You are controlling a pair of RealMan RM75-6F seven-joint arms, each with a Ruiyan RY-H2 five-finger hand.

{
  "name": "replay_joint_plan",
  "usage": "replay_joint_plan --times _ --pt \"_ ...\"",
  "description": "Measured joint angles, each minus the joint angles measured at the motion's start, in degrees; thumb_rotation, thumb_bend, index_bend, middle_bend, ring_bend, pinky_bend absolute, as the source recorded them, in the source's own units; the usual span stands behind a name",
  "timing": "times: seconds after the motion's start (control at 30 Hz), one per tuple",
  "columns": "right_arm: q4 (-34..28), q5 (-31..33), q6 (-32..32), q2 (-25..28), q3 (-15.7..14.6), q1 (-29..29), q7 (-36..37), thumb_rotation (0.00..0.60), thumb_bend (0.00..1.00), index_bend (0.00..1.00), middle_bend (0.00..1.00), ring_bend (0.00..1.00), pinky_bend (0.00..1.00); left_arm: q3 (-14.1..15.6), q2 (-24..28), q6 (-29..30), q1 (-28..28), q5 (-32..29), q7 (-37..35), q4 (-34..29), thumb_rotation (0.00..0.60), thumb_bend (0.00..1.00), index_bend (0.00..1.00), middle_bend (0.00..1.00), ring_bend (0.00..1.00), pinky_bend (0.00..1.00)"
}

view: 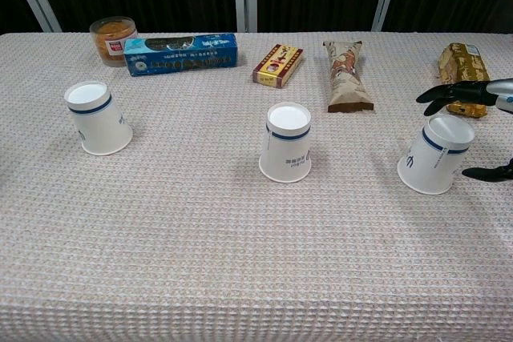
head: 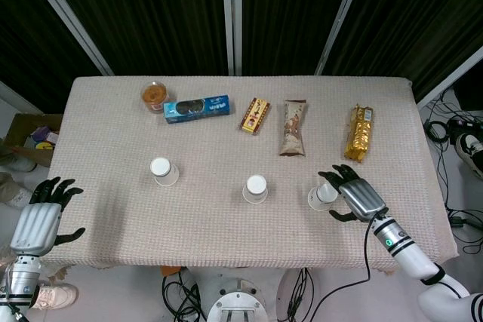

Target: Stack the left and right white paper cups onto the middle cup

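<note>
Three white paper cups with a blue band stand upside down in a row on the cloth-covered table [head: 113, 216]: the left cup [head: 164, 171] [view: 96, 118], the middle cup [head: 256, 188] [view: 287, 142] and the right cup [head: 323, 196] [view: 437, 154]. My right hand [head: 356, 195] [view: 473, 94] is just right of the right cup. Its fingers [view: 449, 92] spread behind the cup's top and its thumb [view: 490, 171] sits to the side; no contact shows. My left hand [head: 44, 215] hangs at the table's front left corner, fingers apart and holding nothing. It shows only in the head view.
Along the far side lie a round snack jar [head: 154, 95], a blue biscuit box [head: 197, 108], a small red-and-yellow box [head: 256, 115], a brown wrapped snack [head: 293, 127] and a gold packet [head: 361, 133]. A cardboard box [head: 30, 137] sits on the floor at left.
</note>
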Motion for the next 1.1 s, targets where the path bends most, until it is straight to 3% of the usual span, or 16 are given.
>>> replay_joint_plan --times 0.33,0.57,0.77,0.93,1.1 --pt "0.23 -0.2 0.98 -0.5 0.33 0.43 -3.06 0.6 0.24 0.21 0.26 0.01 0.03 0.41 -0.15 0.88 0.56 0.63 -0.84 0.49 0.6 0.04 0.27 0.14 0.06 0.1" --pt "0.97 -1.28 3.39 -1.86 0.85 0.52 -4.03 0.6 0.35 0.41 0.46 0.18 0.11 0.57 -0.02 1.63 1.15 0.82 -1.73 0.95 0.6 0.04 0.27 0.14 0.06 0.1" --pt "-2.41 -4.21 7.6 0.84 1.41 0.36 -2.96 0.6 0.35 0.43 0.47 0.19 0.12 0.63 0.43 2.16 1.54 0.99 -2.33 1.18 0.6 0.04 0.27 0.14 0.06 0.1" --pt "-8.67 -5.44 7.47 4.85 4.37 3.23 -2.8 0.6 0.35 0.44 0.47 0.19 0.13 0.83 0.9 2.84 2.03 1.3 -2.72 1.36 0.6 0.04 0.27 0.14 0.06 0.1" --pt "-12.41 -3.86 1.98 5.39 7.86 8.55 -5.34 0.6 0.35 0.44 0.46 0.19 0.13 0.66 0.84 3.09 2.22 1.22 -3.53 1.84 0.6 0.04 0.27 0.14 0.06 0.1"
